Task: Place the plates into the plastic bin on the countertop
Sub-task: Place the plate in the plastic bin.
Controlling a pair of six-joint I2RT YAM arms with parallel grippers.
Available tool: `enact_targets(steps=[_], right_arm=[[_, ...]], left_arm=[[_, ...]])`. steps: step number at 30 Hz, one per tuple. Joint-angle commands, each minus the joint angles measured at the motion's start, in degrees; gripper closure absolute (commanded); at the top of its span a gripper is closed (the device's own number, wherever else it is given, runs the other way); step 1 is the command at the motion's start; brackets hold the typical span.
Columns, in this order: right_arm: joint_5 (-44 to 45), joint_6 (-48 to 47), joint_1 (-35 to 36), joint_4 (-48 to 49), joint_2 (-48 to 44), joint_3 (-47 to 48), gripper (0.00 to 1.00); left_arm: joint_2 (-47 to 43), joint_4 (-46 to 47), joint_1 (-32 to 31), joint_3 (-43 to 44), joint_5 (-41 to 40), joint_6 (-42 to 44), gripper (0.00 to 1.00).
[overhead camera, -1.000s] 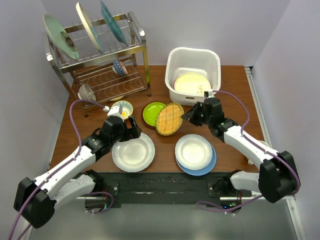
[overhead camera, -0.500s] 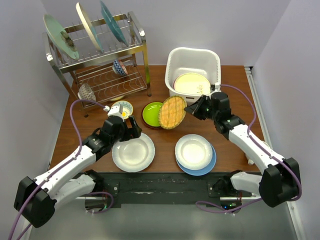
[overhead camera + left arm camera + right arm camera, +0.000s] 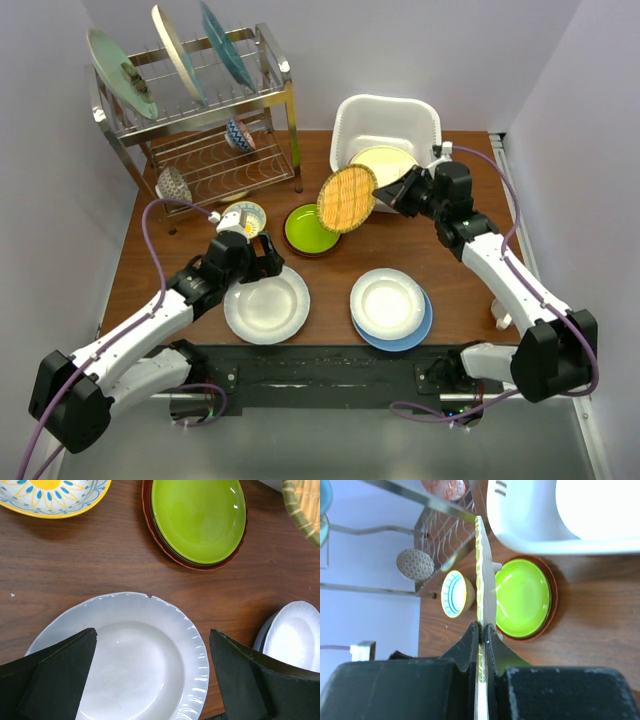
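Viewed looking down from high behind the near edge of the table [image 3: 330, 290], and close from each wrist: left straight down onto the white plate [image 3: 145, 670], right edge-on along the yellow woven-look plate [image 3: 480, 570], all sharing the lime green plate [image 3: 310, 228].

the left arm [image 3: 140, 328] and right arm [image 3: 500, 280] have white shells over their long links and chunky black housings at the joints. a thin purple cable [image 3: 148, 245] loops along each. the left gripper [image 3: 152, 640] carries matte black, broad, wedge-shaped fingers [image 3: 55, 680]; the right gripper [image 3: 482, 626] is the same black, its body faintly speckled.
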Motion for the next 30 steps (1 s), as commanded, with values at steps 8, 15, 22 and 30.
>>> enact_targets(steps=[8, 15, 22, 30], right_arm=[[-5.9, 4.0, -7.4, 8.8, 4.6, 6.3, 1.0], [-7.9, 6.0, -11.6, 11.6, 9.2, 8.9, 1.0], [-10.6, 9.5, -15.1, 16.4, 14.5, 10.5, 1.0], [-12.3, 14.3, -16.4, 23.5, 20.9, 12.1, 1.0]], left_arm=[[0.1, 2.4, 0.1, 0.2, 0.1, 0.7, 0.0], [0.8, 2.5, 0.0, -0.1, 0.4, 0.6, 0.0], [-0.1, 2.5, 0.0, -1.0, 0.3, 0.3, 0.0], [-0.6, 2.4, 0.0, -1.9, 0.4, 0.0, 0.0]])
